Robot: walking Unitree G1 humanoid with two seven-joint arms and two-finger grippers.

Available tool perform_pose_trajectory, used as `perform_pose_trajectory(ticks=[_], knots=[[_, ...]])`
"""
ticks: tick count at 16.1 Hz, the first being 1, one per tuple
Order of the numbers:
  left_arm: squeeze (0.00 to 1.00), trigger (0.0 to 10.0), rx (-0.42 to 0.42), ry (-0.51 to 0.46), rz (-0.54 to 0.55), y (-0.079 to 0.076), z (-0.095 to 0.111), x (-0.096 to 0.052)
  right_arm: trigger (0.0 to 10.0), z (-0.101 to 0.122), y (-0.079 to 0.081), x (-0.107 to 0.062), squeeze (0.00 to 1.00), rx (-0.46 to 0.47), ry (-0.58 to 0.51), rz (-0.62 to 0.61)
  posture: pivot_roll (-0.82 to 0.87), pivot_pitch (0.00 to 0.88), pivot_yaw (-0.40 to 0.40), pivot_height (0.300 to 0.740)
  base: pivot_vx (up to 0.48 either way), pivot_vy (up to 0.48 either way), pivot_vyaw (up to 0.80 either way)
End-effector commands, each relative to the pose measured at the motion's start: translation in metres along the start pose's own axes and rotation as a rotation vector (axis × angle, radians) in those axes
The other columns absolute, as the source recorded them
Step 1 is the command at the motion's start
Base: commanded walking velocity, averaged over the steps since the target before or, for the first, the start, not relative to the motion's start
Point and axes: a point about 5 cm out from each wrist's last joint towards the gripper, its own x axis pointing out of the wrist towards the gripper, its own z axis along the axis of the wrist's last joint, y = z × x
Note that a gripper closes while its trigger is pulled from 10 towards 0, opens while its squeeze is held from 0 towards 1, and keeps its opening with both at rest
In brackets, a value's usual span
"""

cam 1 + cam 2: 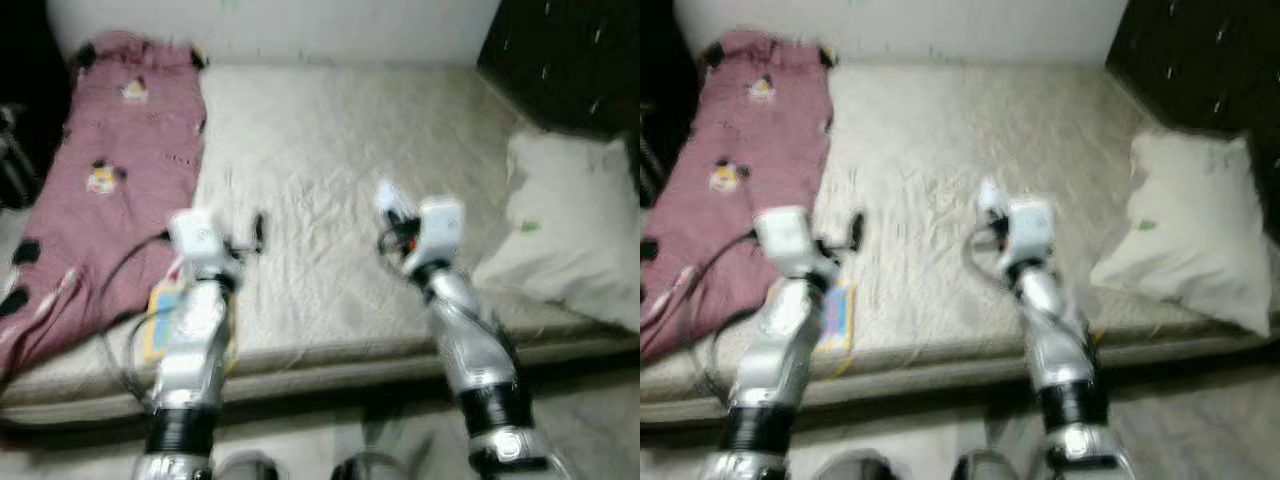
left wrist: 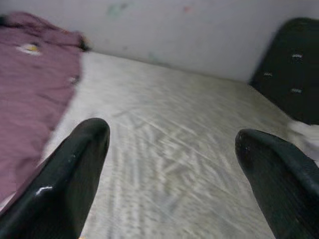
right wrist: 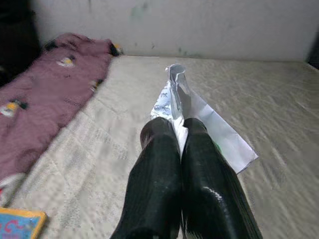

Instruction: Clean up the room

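Note:
My right gripper (image 3: 177,130) is shut on a crumpled white paper (image 3: 199,117), held up over the middle of the bare mattress (image 1: 330,150); the paper (image 1: 388,199) sticks out above the white wrist. My left gripper (image 2: 172,144) is open with nothing between its fingers (image 2: 75,164), and it hovers above the mattress near the front left (image 1: 258,232). A maroon blanket (image 1: 110,170) with small cartoon prints lies along the bed's left side. A colourful booklet (image 1: 837,316) lies near the front edge, under my left arm.
A white pillow (image 1: 570,230) rests at the bed's right side, below a dark headboard (image 1: 570,60). A white wall (image 2: 174,35) runs behind the bed. The bed's front edge (image 1: 330,365) crosses below my arms, with pale floor (image 1: 1200,430) beneath.

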Motion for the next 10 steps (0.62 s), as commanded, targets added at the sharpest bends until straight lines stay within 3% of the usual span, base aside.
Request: perform_pose_trajectory(ticks=[1, 10], knots=[[0.0, 10.0, 0.009, -0.009, 0.011, 0.0049, 0.0038, 0.001, 10.0, 0.0061, 0.003, 0.0027, 0.0, -0.003, -0.023, 0.013, 0.01, 0.0, -0.038, 0.74, 0.0, 0.476, 0.0], [0.0, 10.0, 0.009, -0.012, 0.009, 0.0048, 0.005, 0.0023, 10.0, 0.0067, 0.0074, 0.003, 0.0, 0.001, -0.033, 0.043, 0.01, 0.0, -0.036, 0.74, 0.0, 0.477, 0.0]])
